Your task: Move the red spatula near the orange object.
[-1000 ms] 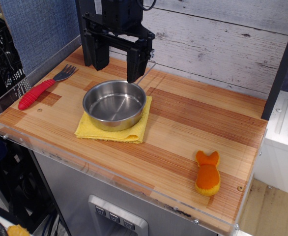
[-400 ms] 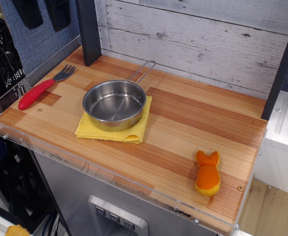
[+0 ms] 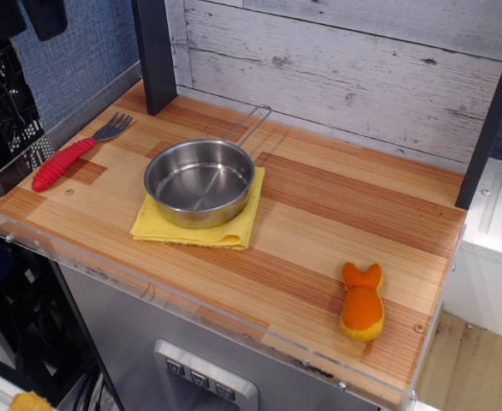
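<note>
Approach step: gripper (image 3: 24,15) high at top left, jaw state unclear; needs descending onto red spatula (image 3: 65,159), then carrying to orange object (image 3: 361,305)

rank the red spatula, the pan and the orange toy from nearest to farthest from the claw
The claw shows only as dark fingers at the top left corner.
1. Red spatula, at the table's left edge, nearest.
2. Pan, on the yellow cloth, left of centre.
3. Orange toy, front right corner, farthest.
</note>
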Robot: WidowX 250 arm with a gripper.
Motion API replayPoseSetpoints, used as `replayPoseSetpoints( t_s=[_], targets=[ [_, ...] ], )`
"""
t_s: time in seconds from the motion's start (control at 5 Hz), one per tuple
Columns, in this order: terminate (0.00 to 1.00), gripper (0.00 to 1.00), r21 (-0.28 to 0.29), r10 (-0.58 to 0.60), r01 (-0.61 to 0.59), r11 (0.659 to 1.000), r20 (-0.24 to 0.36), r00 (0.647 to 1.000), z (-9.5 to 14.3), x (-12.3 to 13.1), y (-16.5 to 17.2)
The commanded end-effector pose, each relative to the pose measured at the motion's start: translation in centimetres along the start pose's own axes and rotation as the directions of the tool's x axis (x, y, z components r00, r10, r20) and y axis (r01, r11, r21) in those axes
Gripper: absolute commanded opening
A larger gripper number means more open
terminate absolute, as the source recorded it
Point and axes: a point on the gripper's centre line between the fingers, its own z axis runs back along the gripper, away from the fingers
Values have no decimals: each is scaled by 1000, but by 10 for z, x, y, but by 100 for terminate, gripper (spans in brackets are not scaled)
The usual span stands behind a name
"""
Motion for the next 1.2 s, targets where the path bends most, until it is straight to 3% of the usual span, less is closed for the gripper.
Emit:
replayPoseSetpoints(
  t_s=[0.0, 0.2, 1.0],
  targets=[
    [0, 100, 101, -24, 25, 995, -13, 1000, -6, 2, -29],
    [0, 100, 115, -25, 28, 993, -35, 999, -18, 6, -37],
    [0, 100, 197, 28, 1, 980, -146, 989, -82, 23, -8]
  ],
)
